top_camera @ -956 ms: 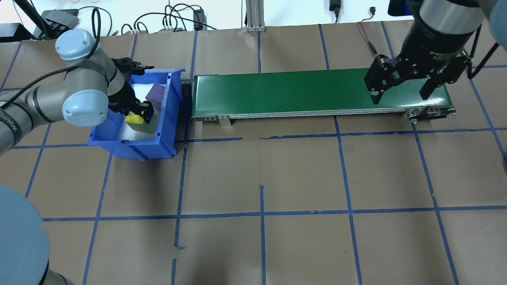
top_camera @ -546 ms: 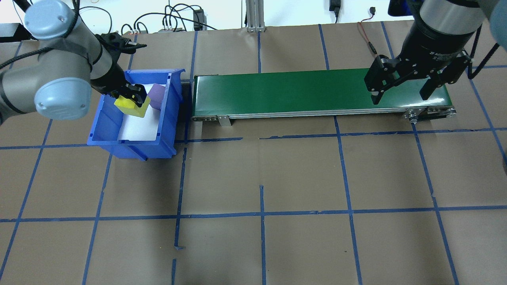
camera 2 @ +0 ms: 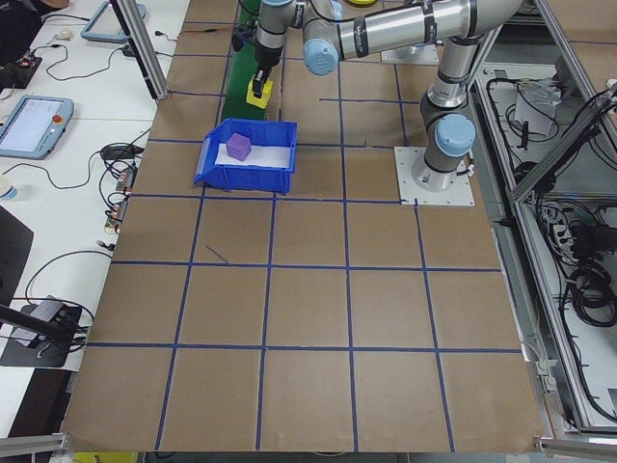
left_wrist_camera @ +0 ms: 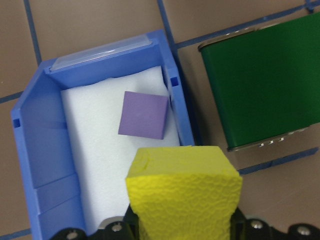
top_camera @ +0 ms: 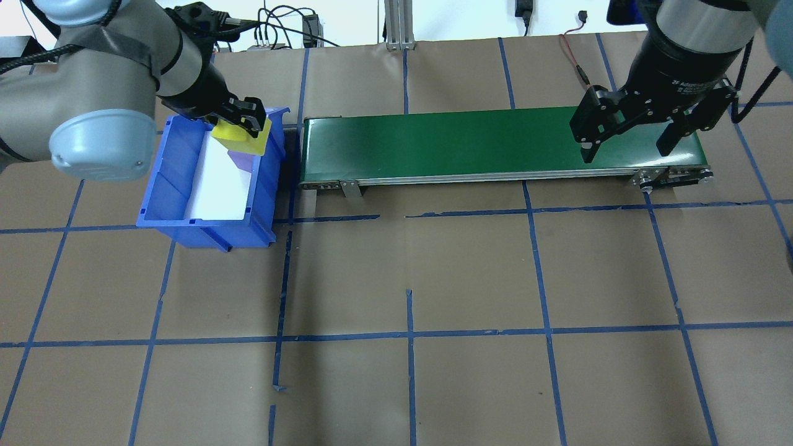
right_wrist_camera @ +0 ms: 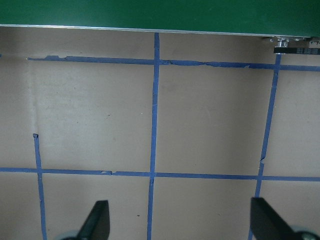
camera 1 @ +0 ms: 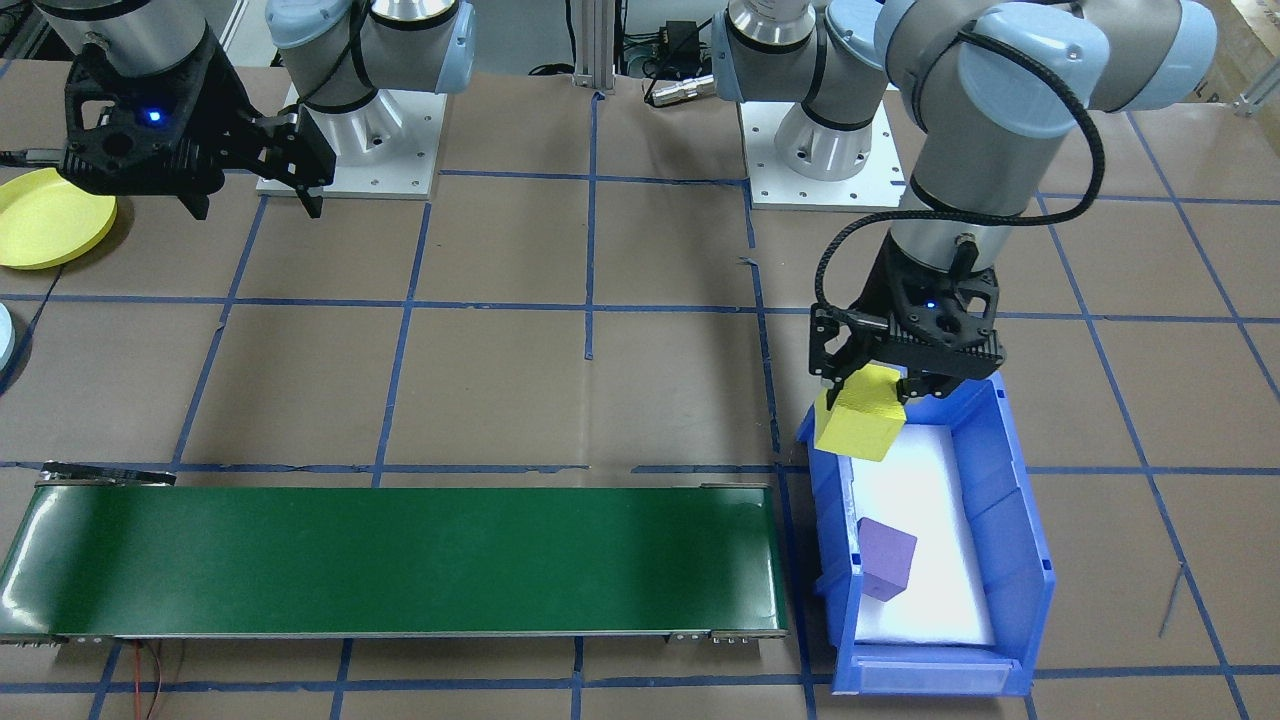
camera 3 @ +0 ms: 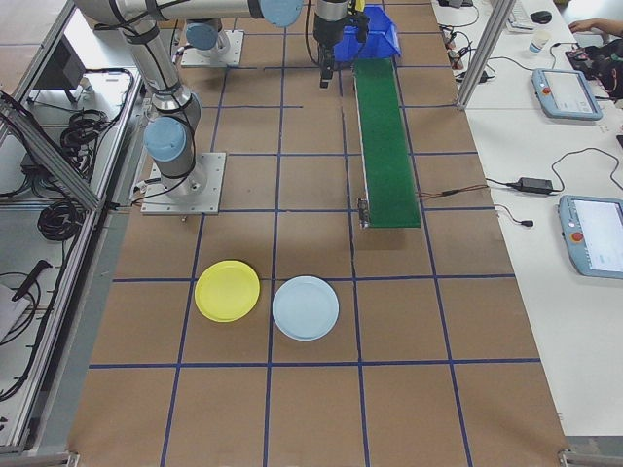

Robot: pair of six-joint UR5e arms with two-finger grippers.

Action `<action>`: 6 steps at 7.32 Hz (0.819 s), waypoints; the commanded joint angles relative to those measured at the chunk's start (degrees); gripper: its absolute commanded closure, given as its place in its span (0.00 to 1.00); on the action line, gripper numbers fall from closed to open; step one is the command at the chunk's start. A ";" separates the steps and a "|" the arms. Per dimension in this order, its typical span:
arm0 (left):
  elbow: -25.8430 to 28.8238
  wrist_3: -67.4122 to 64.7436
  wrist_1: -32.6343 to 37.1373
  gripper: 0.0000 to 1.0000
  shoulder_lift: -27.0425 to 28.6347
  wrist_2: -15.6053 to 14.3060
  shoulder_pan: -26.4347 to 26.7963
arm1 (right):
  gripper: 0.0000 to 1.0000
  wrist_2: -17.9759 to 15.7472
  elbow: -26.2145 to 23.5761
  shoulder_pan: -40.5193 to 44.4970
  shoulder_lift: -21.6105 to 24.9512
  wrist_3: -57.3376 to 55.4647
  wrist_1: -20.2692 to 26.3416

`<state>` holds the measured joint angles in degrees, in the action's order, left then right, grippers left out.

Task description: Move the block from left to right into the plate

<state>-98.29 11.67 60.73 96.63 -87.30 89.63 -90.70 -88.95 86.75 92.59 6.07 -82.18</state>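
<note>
— How many blocks do you count?

— Two. A yellow block [camera 1: 861, 424] is clamped between the fingers of the left gripper [camera 1: 878, 385], lifted above the rim of the blue bin [camera 1: 1010, 520], over the corner of the bin that lies toward the robot and the belt. A purple block [camera 1: 886, 558] lies on the white foam inside the bin, against the wall on the belt's side, toward the bin's far end from the robot.

— One bin only?

— One, standing on the table [top_camera: 471, 279] just beside the left end of a single green conveyor belt [top_camera: 446, 144], with a narrow gap between them.

— And the plates?

— Two, a yellow plate [camera 3: 227, 290] and a light blue plate [camera 3: 306, 307]. They lie side by side, almost touching, on the table beyond the right end of the belt. Both are well apart from the blocks.

— What about the other arm?

— The right gripper [top_camera: 626, 144] hangs beside the right end of the belt with its fingers [right_wrist_camera: 96, 220] spread wide apart and nothing between them. Its wrist camera looks down on the brown paper with blue tape lines, the belt's edge along the top.

— Anything else along the sides?

— Two tablets on the bench beside the table's far edge in the right side view, and loose cables by them.
</note>
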 commanded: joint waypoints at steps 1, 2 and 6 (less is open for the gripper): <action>0.03 -5.42 -6.36 0.51 4.84 2.73 3.17 | 0.00 0.00 0.00 0.00 0.05 0.00 0.00; 0.03 -9.26 -12.07 0.51 8.88 3.18 5.53 | 0.00 0.00 0.00 0.00 -0.04 -0.09 0.00; 0.55 -11.23 -17.39 0.51 14.63 2.75 7.05 | 0.00 0.00 0.00 0.09 -0.04 0.00 0.00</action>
<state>-98.02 0.57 44.17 110.09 -84.35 96.58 -90.70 -88.95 86.76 92.58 6.06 -82.18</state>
